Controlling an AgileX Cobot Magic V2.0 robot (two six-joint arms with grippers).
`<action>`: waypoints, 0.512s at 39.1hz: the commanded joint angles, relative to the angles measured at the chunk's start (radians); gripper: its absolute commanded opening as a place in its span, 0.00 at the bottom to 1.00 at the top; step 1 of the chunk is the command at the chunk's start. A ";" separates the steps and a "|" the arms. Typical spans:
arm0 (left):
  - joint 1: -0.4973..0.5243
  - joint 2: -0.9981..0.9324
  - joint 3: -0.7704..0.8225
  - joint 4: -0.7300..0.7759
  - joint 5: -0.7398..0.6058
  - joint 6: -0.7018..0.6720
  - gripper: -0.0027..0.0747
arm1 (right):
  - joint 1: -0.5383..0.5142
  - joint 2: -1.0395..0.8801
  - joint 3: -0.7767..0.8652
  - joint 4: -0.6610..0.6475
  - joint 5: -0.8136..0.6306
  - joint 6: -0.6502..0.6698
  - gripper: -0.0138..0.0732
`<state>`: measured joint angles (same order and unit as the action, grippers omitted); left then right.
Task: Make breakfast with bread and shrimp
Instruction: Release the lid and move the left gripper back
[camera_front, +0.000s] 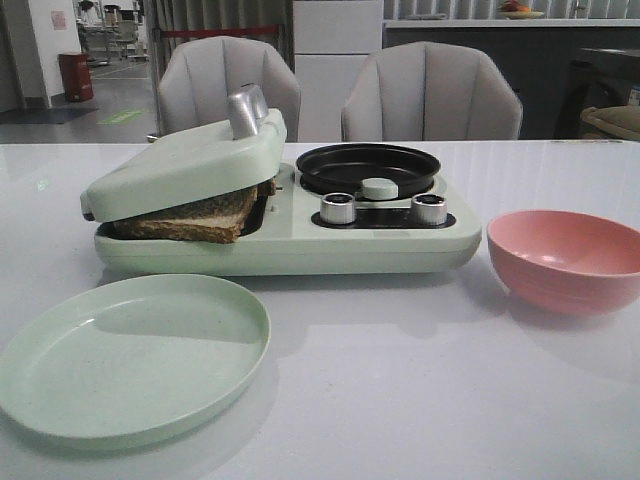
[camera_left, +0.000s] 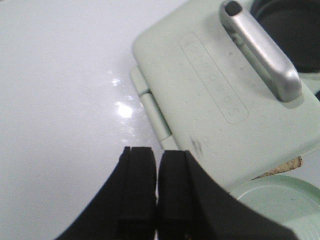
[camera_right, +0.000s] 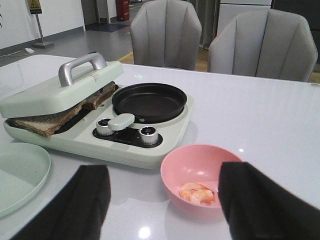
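The bread (camera_front: 205, 215) lies in the left bay of a pale green breakfast maker (camera_front: 300, 245), and the tilted lid (camera_front: 185, 165) rests on it. The bread also shows in the right wrist view (camera_right: 55, 120), and one corner (camera_left: 287, 166) in the left wrist view. The shrimp (camera_right: 198, 193), orange-red and white, lies in a pink bowl (camera_right: 192, 167). My right gripper (camera_right: 164, 192) is open and empty, just short of the bowl. My left gripper (camera_left: 157, 156) is shut and empty, above the table beside the lid's hinge edge (camera_left: 155, 112). Neither gripper shows in the front view.
The maker's black pan (camera_front: 368, 167) is empty, with two silver knobs (camera_front: 338, 208) and a pale green knob (camera_front: 380, 187) in front. An empty pale green plate (camera_front: 130, 355) lies front left. The pink bowl (camera_front: 565, 260) stands right of the maker. Two chairs stand behind the table.
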<state>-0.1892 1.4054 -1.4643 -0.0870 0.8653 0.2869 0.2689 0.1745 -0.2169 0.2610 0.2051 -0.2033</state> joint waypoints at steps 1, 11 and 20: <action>-0.008 -0.130 0.006 0.020 -0.040 -0.037 0.19 | 0.003 0.008 -0.029 0.007 -0.085 -0.001 0.80; -0.008 -0.443 0.253 0.012 -0.166 -0.043 0.19 | 0.003 0.008 -0.029 0.007 -0.085 -0.001 0.80; -0.018 -0.709 0.536 -0.086 -0.295 -0.043 0.19 | 0.003 0.008 -0.029 0.007 -0.085 -0.001 0.80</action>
<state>-0.1935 0.7818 -0.9862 -0.1347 0.7014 0.2564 0.2689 0.1745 -0.2169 0.2610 0.2051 -0.2033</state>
